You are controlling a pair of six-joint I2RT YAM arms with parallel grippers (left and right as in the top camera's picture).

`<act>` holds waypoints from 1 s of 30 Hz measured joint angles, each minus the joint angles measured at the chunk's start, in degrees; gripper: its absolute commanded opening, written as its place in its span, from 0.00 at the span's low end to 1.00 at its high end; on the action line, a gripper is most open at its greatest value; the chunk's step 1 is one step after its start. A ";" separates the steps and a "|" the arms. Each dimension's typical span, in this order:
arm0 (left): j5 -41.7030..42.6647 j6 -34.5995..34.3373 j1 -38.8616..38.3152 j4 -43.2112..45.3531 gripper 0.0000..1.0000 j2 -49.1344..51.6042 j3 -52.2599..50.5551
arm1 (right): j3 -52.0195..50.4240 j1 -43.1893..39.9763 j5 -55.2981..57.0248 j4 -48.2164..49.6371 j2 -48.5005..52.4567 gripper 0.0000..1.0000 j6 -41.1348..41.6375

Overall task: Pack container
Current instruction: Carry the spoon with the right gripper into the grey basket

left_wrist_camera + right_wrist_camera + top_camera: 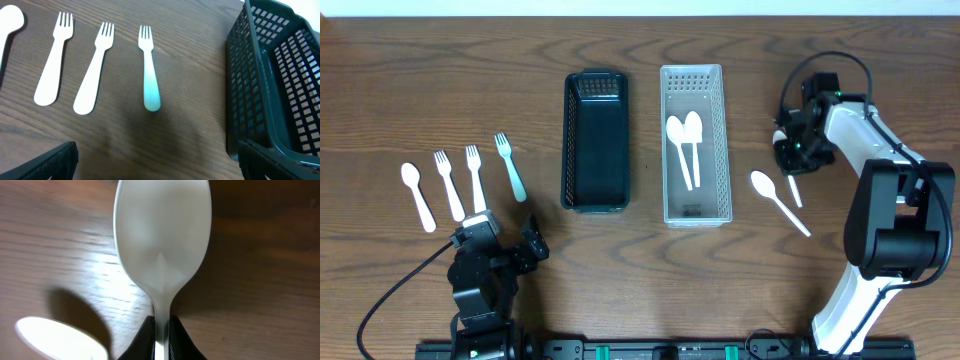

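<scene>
The white plastic spoon (160, 245) is on the right side of the table, pinched at its thin neck by the right claw (161, 330). The claw is closed tight on it. The long grey plastic basket (724, 140) it may go in is to the left, with two white spoons (685, 135) inside.

The neck is thin, so the spoon could slip or swing in the grip. It could also bump the other white spoon (765, 183) lying near.

Only the right wrist view shows the pinch. Only the top view shows both baskets. The left claw (507, 240) is wide open and holds nothing, near the light blue-green plastic fork (149, 70) and the black plastic basket (250, 100).
</scene>
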 measured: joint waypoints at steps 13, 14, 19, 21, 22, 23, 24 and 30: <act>0.00 0.00 0.00 0.02 0.98 0.00 0.00 | 19.96 15.43 -1.07 -5.14 -6.84 0.01 8.50; -0.02 0.00 0.00 0.00 0.98 0.00 0.00 | 20.37 17.51 -1.11 -4.48 -7.23 0.01 11.04; -0.02 0.00 0.00 0.02 0.98 0.00 0.00 | 20.46 25.42 -1.40 -1.73 -6.88 0.01 24.26; -0.02 0.00 0.00 0.02 0.98 0.00 0.00 | 20.46 27.91 -0.72 -1.14 -6.56 0.01 29.66; 0.00 0.00 0.00 0.02 0.98 0.00 0.00 | 20.46 28.92 -0.17 -1.14 -6.36 0.01 32.04; -0.02 0.00 0.00 0.02 0.98 0.00 0.00 | 20.46 29.51 0.39 -1.20 -6.21 0.01 33.44; -0.02 0.00 0.00 0.02 0.98 0.00 0.00 | 20.46 30.32 1.36 -1.42 -5.88 0.01 35.45; 0.00 0.00 0.00 0.02 0.98 0.00 0.00 | 20.46 31.45 4.59 -2.99 -1.53 0.01 42.03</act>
